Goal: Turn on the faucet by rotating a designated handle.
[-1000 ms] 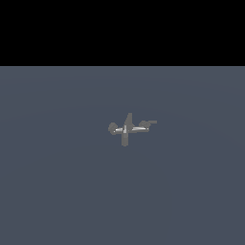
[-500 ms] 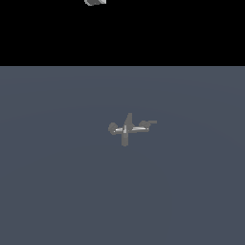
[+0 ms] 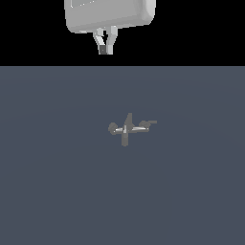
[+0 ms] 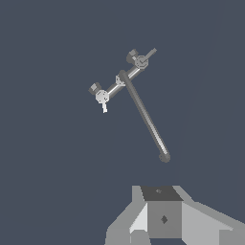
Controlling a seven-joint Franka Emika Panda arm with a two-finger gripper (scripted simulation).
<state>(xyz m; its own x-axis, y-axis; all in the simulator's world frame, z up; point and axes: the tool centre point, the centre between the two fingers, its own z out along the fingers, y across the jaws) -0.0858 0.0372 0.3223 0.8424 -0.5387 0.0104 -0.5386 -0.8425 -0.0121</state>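
Note:
The faucet (image 3: pixel 127 128) is a small gray cross-shaped fixture standing on the gray floor. Its handle (image 3: pixel 149 124), a cap with a thin flat lever, ends the arm on the exterior view's right. Another round cap with a thin lever ends the opposite arm. My gripper (image 3: pixel 105 49) hangs from the white hand high above and behind the faucet, far from it, with its fingertips together and nothing between them. The wrist view shows the faucet (image 4: pixel 125 79) from above with its long spout (image 4: pixel 146 119), the handle (image 4: pixel 142 60), and my gripper (image 4: pixel 161 192) at the edge of the picture.
The flat gray floor (image 3: pixel 57 191) spreads all around the faucet. A black background lies above its far edge. Nothing else shows in either view.
My hand has come down into the top of the exterior view: absent a second ago, only a corner half a second ago, now hand and fingers show. The faucet has not moved.

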